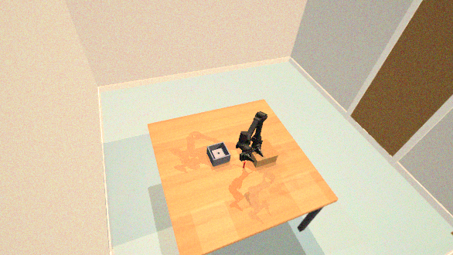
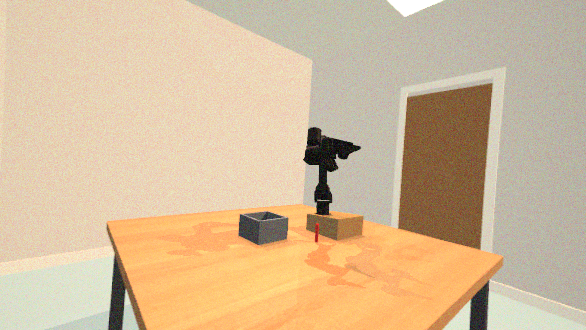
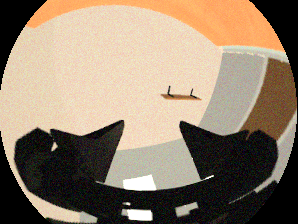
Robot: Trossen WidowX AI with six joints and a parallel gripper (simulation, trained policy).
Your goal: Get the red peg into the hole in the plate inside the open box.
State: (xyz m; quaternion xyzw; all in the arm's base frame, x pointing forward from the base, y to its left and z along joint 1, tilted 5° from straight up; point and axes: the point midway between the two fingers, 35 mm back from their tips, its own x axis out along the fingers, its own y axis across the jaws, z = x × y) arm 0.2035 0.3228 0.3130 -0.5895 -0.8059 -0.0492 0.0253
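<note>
The red peg [image 1: 243,164] [image 2: 316,233] stands upright on the table, between the box and the wooden block, a little to the front. The open dark grey box [image 1: 221,161] [image 2: 272,231] stands to the left of the peg. On its floor lies a pale plate [image 1: 215,154] with a small dark hole, seen in the top view; the box walls hide it in the exterior view. My gripper [image 1: 257,158] [image 3: 152,122] is open and empty. It hangs high above the table, tilted away from straight down. The wrist view shows neither peg nor box.
A wooden block [image 1: 267,160] [image 2: 350,228] stands on the table [image 1: 201,205] [image 2: 225,285] just right of the peg, under the arm. The wrist view shows walls, a brown door [image 3: 275,95] and a small brown slab [image 3: 181,97] with thin dark legs.
</note>
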